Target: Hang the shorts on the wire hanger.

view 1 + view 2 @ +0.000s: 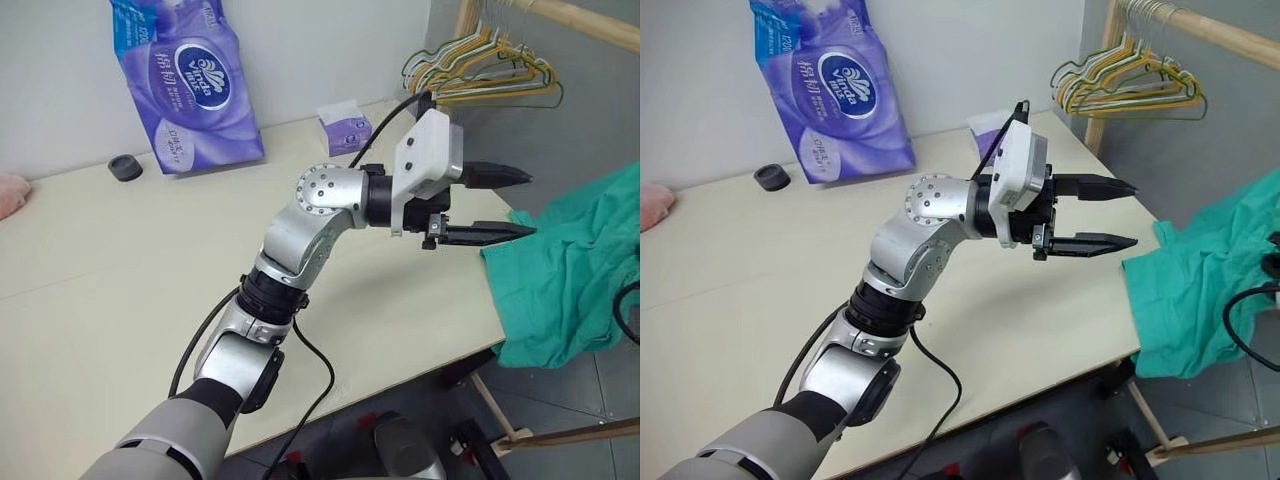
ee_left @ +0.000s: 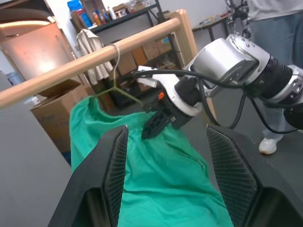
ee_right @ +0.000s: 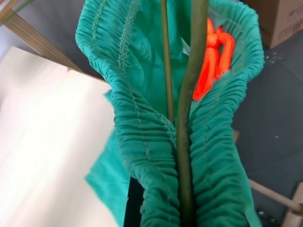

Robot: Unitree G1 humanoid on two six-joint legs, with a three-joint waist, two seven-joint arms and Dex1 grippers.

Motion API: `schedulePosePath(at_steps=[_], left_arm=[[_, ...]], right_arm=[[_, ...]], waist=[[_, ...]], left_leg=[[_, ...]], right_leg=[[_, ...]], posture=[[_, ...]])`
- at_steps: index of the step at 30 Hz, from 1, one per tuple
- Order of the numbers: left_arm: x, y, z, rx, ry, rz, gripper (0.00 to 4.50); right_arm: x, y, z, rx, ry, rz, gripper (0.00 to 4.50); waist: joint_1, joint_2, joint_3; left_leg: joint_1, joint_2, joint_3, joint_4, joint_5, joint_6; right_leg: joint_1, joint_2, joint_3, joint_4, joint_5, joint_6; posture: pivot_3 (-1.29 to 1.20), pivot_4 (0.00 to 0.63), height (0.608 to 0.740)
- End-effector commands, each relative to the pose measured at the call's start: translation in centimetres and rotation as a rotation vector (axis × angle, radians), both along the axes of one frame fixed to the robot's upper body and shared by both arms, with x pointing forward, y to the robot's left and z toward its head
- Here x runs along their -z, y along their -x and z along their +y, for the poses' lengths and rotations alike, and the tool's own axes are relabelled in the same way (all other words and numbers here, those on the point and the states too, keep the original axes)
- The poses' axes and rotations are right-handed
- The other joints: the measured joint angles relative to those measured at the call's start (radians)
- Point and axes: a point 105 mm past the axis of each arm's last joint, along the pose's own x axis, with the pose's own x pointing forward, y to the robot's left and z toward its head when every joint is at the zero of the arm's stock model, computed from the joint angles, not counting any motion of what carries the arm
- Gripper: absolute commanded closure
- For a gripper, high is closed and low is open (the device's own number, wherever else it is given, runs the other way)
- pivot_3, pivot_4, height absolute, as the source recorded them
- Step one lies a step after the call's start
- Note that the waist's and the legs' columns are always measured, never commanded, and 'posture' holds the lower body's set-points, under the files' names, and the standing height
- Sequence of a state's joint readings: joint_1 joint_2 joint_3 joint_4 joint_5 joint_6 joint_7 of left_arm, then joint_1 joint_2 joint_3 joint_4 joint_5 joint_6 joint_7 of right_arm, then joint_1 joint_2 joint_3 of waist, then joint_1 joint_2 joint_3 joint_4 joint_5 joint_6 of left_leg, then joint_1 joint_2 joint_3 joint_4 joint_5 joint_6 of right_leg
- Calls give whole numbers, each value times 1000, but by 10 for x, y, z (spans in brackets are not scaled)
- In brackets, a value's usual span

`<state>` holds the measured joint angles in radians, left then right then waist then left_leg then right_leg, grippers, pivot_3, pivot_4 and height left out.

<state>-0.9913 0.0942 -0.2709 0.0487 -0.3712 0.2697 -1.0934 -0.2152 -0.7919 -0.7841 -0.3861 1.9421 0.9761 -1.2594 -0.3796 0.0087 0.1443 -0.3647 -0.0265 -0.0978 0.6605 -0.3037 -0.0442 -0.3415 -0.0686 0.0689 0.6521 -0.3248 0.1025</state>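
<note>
1. A pale cream tabletop (image 1: 120, 270) stands against a light wall, with a wooden clothes rail (image 2: 85, 64) at its far right corner.
2. At the back of the tabletop a purple pack of tissue paper (image 1: 185, 80) leans on the wall, with a small black ring-shaped object (image 1: 125, 167) just beside it and a small purple tissue box (image 1: 345, 127) further right.
3. A pink cloth lump (image 1: 12, 193) lies at the tabletop's far left edge.
4. A bunch of green, yellow and pale wire hangers (image 1: 490, 75) hangs from the rail at the upper right.
5. The left end effector (image 1: 500, 203) reaches out level over the tabletop's right edge, pointing right toward the shorts; its two black fingers stand moderately apart with nothing between them.
6. The shorts (image 1: 570, 270), teal-green cloth, hang in the air from the hanger and the right end effector, beside the tabletop's right edge.
7. In the left wrist view, the wire hanger (image 2: 116, 80) hooks over the wooden rail, and its lower wire runs into the top of the shorts.
8. In that same view the right end effector (image 2: 154, 126) sits at the waistband, its fingers closed together on the gathered cloth and the wire.
9. The right wrist view shows the elastic waistband bunched around the hanger's thin olive wire.
10. An orange drawstring (image 3: 215, 56) lies inside the waistband.
</note>
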Motion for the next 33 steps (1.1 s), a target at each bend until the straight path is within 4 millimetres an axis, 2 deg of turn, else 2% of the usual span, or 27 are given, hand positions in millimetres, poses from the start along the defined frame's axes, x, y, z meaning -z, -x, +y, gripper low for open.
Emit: schedulePosePath(at_steps=[1,4,8,16,18,20,23,28,33], left_arm=[[-11,7,1,25,28,-39,1744],[-11,8,1,33,33,-31,1744],[-12,8,0,34,35,-34,1724],[-14,4,2,18,48,-3,1724],[-16,0,4,1,53,10,1724],[-17,-6,7,-27,55,15,1724],[-20,-15,11,-73,69,22,1724],[-23,-28,16,-139,86,37,1724],[-12,-40,31,-230,63,43,1724]], right_arm=[[-13,-2,12,-10,-19,-63,4500],[-16,-5,18,-28,-25,-86,4500],[-19,-5,25,-62,23,-83,3436],[-40,-4,27,-74,145,-98,765],[-49,-1,25,-63,219,-83,126],[-60,-1,27,-52,267,-94,57],[-93,4,28,-29,526,-96,57],[-122,14,18,114,764,-166,57],[-148,12,31,118,973,-287,57]], waist=[[-1,0,0],[-1,0,0],[0,0,0],[11,0,0],[17,0,0],[19,0,0],[20,3,1],[22,-4,2],[24,-2,1]], left_leg=[[0,0,0,0,0,0],[0,1,0,0,0,0],[0,2,0,0,0,0],[-1,2,0,0,0,1],[-1,2,0,0,0,1],[-1,2,1,0,0,1],[-2,2,2,1,0,1],[-3,5,-1,0,0,0],[-4,4,0,0,0,0]], right_leg=[[0,0,0,-1,0,0],[0,1,0,-3,1,0],[0,2,1,-3,1,1],[-1,3,3,-5,2,2],[-1,3,3,-5,2,2],[-1,3,3,-5,2,3],[-2,3,4,-5,2,3],[-3,7,3,-6,2,3],[-5,6,5,-5,3,3]], posture=[[-495,142,740],[-495,140,740],[-490,137,740],[-488,126,740],[-486,125,740],[-484,121,740],[-481,114,740],[-465,113,740],[-425,108,740]])
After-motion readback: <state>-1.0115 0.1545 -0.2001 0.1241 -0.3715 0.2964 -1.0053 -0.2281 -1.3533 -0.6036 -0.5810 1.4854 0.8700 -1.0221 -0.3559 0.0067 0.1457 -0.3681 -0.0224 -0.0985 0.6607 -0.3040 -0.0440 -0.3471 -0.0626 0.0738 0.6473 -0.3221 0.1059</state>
